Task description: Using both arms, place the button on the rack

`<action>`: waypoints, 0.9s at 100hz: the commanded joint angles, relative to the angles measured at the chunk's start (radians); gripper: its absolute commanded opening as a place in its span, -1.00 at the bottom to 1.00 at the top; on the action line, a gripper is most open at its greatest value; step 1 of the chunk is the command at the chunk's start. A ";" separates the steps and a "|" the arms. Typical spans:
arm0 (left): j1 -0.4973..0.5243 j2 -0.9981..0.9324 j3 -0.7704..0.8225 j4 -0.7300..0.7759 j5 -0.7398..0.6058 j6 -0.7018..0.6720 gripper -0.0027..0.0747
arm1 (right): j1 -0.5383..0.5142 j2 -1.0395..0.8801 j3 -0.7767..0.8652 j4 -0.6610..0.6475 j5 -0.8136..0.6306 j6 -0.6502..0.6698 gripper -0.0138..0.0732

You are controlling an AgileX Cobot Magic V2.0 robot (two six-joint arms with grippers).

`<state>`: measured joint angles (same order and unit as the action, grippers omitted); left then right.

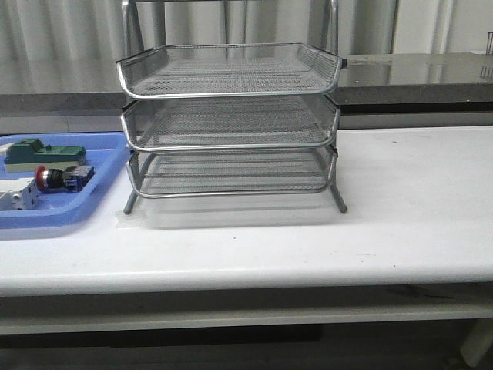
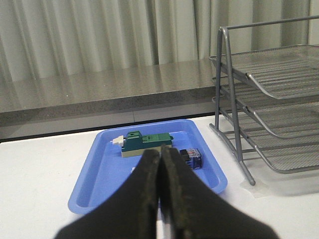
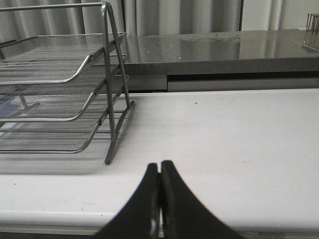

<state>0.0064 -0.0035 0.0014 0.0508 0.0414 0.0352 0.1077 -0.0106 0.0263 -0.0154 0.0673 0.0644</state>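
In the left wrist view, the left arm's black angular pincer (image 2: 160,164), its fingers pressed together on nothing, hides most of the small red-capped push-button (image 1: 63,177); only its blue rear block peeks out. The button lies in a shallow blue plastic tray (image 1: 100,166), cut off at the front view's left edge, beside a green rectangular block (image 1: 42,153). The right pincer (image 3: 159,174) is likewise closed and empty, over the smooth white tabletop (image 1: 400,200). The three-tier silver wire-mesh rack (image 1: 231,123) stands beside the tray.
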 commanded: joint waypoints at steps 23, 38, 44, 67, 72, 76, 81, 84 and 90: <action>-0.006 -0.012 0.046 -0.003 -0.082 -0.005 -0.98 | 0.002 -0.018 -0.016 0.002 -0.117 -0.004 -0.82; -0.006 -0.012 0.046 -0.003 -0.082 -0.005 -0.98 | 0.002 -0.018 -0.028 0.002 -0.179 -0.004 -0.82; -0.006 -0.012 0.046 -0.003 -0.082 -0.005 -0.98 | 0.002 -0.013 -0.060 0.002 -0.146 -0.004 -0.82; -0.006 -0.012 0.046 -0.003 -0.082 -0.005 -0.98 | 0.002 0.107 -0.252 0.033 0.047 -0.003 -0.82; -0.006 -0.012 0.046 -0.003 -0.082 -0.005 -0.98 | 0.002 0.157 -0.312 0.036 0.083 -0.003 -0.82; -0.006 -0.012 0.046 -0.003 -0.082 -0.005 -0.98 | 0.002 0.206 -0.350 0.036 0.113 -0.003 -0.82; -0.006 -0.012 0.046 -0.003 -0.082 -0.005 -0.98 | 0.002 0.267 -0.405 0.036 0.151 -0.003 -0.82; -0.006 -0.012 0.046 -0.003 -0.082 -0.005 -0.98 | 0.002 0.303 -0.445 0.036 0.176 -0.003 -0.82; -0.006 -0.012 0.046 -0.003 -0.082 -0.005 -0.98 | 0.002 0.385 -0.510 0.039 0.235 -0.003 -0.82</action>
<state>0.0064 -0.0035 0.0014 0.0508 0.0414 0.0352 0.1077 0.2622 -0.3642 0.0174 0.2889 0.0644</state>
